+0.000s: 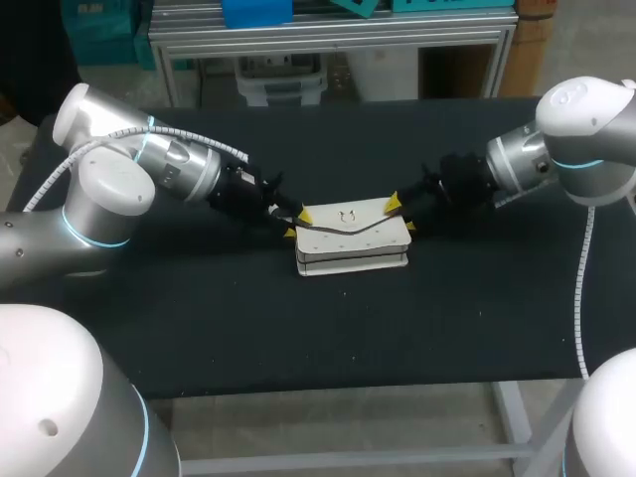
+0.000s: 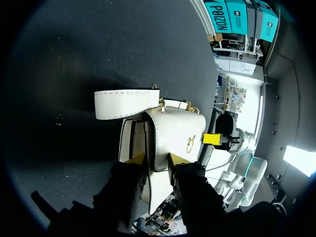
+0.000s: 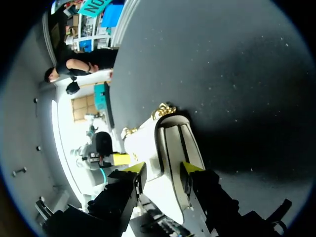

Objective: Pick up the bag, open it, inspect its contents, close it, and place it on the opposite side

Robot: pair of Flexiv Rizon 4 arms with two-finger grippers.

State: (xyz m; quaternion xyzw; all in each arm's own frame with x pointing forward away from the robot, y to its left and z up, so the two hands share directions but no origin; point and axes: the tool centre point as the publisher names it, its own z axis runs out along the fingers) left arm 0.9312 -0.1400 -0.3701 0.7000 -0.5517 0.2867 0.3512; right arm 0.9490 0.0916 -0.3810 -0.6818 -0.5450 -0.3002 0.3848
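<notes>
**White bag gripped at both ends**

From above: bag [image 1: 353,238] flat in the middle of the black counter [image 1: 199,328]. Left claw [image 1: 295,223] clamped on one end, right claw [image 1: 400,213] clamped on the other.

From the left wrist: left claw [image 2: 157,160] clenched on the bag's [image 2: 173,133] near end, flap edge between the yellow tips. White strap [image 2: 126,103] beside the bag, joined by gold rings [image 2: 162,103].

From the right wrist: right claw [image 3: 162,170] grasping the bag's [image 3: 170,143] near end.
</notes>
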